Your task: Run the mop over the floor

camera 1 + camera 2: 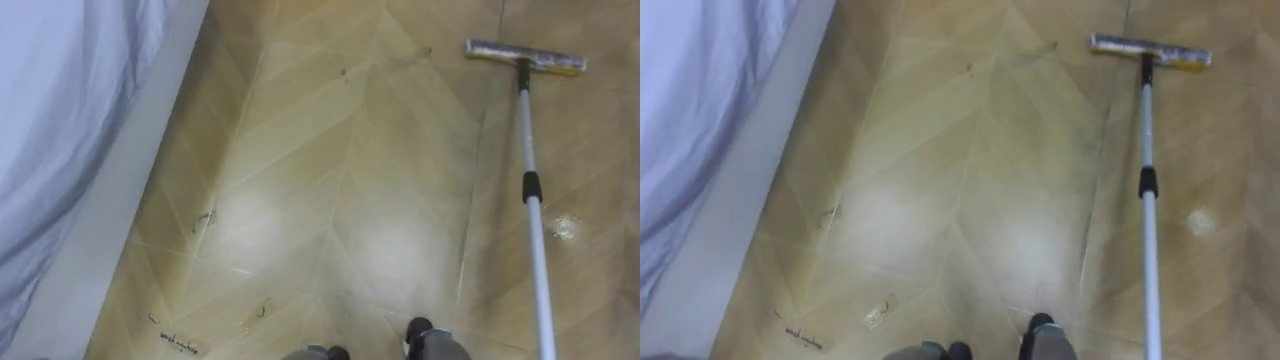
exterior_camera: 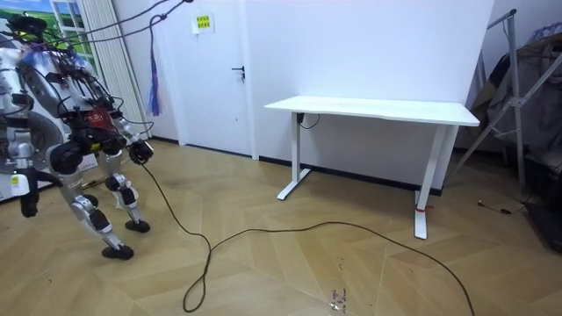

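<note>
Mop head (image 1: 525,57) lies flat on floor (image 1: 330,150), pole (image 1: 533,230) running back toward fingers; their grip: cannot tell. Advise: keep head flat, pull straight overlapping strokes.

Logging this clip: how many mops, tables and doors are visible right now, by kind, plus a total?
Flat mop: 1
White table: 1
White door: 1
Total: 3
</note>
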{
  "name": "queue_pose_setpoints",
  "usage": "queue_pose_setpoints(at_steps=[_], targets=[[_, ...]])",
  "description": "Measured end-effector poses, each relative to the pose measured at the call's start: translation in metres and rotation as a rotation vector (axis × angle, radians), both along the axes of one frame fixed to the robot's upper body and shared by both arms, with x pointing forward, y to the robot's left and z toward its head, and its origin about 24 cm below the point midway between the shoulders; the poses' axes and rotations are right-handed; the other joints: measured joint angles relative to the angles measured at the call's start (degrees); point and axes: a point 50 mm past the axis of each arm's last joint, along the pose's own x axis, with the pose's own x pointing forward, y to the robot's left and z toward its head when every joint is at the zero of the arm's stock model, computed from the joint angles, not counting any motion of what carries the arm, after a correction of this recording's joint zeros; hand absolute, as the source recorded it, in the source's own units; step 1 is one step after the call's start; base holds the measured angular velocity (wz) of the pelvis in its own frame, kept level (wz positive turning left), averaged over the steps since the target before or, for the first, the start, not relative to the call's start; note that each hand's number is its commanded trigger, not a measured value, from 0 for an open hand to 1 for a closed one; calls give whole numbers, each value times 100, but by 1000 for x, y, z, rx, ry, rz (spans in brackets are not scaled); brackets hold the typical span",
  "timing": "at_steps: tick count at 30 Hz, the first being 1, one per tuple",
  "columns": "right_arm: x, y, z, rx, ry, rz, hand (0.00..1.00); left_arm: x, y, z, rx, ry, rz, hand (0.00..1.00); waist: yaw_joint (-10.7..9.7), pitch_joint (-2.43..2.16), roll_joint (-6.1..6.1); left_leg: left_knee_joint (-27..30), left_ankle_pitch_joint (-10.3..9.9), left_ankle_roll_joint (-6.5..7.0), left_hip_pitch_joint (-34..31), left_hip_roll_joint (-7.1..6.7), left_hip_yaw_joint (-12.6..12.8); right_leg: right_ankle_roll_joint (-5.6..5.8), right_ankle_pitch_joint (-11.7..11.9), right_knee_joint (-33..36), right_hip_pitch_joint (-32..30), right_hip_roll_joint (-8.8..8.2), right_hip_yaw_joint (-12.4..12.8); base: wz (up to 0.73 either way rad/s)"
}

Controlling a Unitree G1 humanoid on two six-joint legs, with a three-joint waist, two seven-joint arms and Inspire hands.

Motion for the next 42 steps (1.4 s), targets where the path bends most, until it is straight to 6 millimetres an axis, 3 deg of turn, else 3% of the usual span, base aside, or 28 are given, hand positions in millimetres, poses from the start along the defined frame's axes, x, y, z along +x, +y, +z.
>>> queue_pose_setpoints(at_steps=[2,4,6,7,8,10,12,13,14,15,16,18,19,20,21,23,24,28,31,34,38,42], targets=[[25,-2,6,21,-56,-3,100,3,3,1,6,-11,20,0,50,0,-160,474,-26,-56,-175,76,15,-119,-224,278,-74,35,-31,-2],[55,-8,17,30,-137,-28,100,5,7,3,4,-28,48,0,79,32,-318,940,-24,-64,-373,178,19,-223,-397,554,-157,92,-68,0],[104,-15,40,28,-277,-29,100,4,15,5,23,-28,54,0,142,60,-522,1387,76,-277,-665,288,5,-366,-494,732,-281,228,-56,-9],[125,-20,53,19,-338,-24,100,3,16,5,30,-25,55,0,176,59,-544,1577,161,-419,-800,331,-77,-404,-515,738,-291,313,-50,-5],[133,-23,59,16,-364,-19,100,4,16,6,30,-29,52,0,212,57,-557,1658,195,-479,-868,363,-86,-418,-534,734,-285,355,-30,14],[150,-29,73,5,-430,-14,100,6,18,8,33,-45,45,0,257,77,-629,1467,186,-529,-1112,354,-82,-441,-573,720,-272,374,-9,18],[159,-28,79,25,-460,-43,100,-2,18,8,33,-37,41,0,316,77,-661,582,249,-543,-1414,298,32,-447,-579,631,-149,370,-29,3],[152,-27,75,35,-445,-52,100,-8,19,7,33,-21,38,0,341,75,-629,77,529,-455,-1439,253,53,-443,-612,569,1,337,-97,-3],[146,-27,70,39,-430,-54,100,-10,19,7,34,-14,40,0,335,73,-607,-20,703,-389,-1418,243,81,-420,-644,536,102,332,-117,9],[129,-28,60,37,-392,-64,100,-12,20,6,37,-6,37,0,304,60,-538,-124,907,-240,-1245,240,114,-344,-713,436,326,320,-163,25],[118,-28,54,38,-373,-73,100,-12,19,6,38,-7,28,0,261,52,-484,-137,898,-187,-1175,230,112,-301,-742,377,443,304,-209,43],[72,-29,33,48,-271,-116,100,-5,13,5,19,-27,28,0,228,48,-322,-210,797,-15,-839,137,123,-163,-815,134,876,218,-250,26],[59,-28,27,51,-241,-128,100,-3,11,5,13,-30,28,0,228,45,-269,-235,750,6,-739,118,130,-138,-823,54,1002,196,-255,0],[31,-24,17,59,-164,-146,100,0,7,4,3,-35,32,0,210,8,-204,-361,689,65,-497,47,175,-70,-846,-92,1247,125,-234,-4],[7,-17,9,65,-88,-151,100,3,3,2,-6,-34,33,0,163,-7,-179,-517,655,114,-238,-44,235,-29,-852,-108,1446,29,-199,0],[-17,-2,-1,78,-4,-143,100,11,2,2,-14,-45,44,0,17,-23,-156,-749,627,164,136,-152,298,50,-814,-108,1684,-74,-180,-5],[-28,6,-5,88,35,-135,100,14,2,2,-13,-58,45,0,-75,-29,-150,-937,618,180,406,-174,363,190,-722,-123,1831,-100,-184,-20],[-36,14,-9,97,64,-102,100,18,1,2,-16,-102,58,0,-254,-45,-120,-1511,633,216,1146,-178,564,296,-520,-616,2384,-122,-197,-41],[-40,17,-10,114,69,-107,100,20,-4,1,-40,-115,81,0,-370,-67,-134,-1980,781,256,1596,-247,568,327,-396,-1529,3005,-110,-343,-2],[-47,24,-13,164,68,-128,100,16,-2,1,-52,-101,108,0,-351,-59,-215,-2292,856,245,2009,-257,502,347,-208,-2146,3526,-48,-391,-3],[-53,30,-15,209,62,-145,100,-2,2,-1,-55,-65,165,0,-339,-63,-476,-2733,947,178,2621,-319,331,356,2,-2807,4251,-10,-668,-3],[-47,44,-19,260,40,-147,100,-1,8,0,-31,-85,224,0,-244,-78,-621,-2778,962,152,2775,-242,313,319,178,-3096,4508,98,-666,0]])
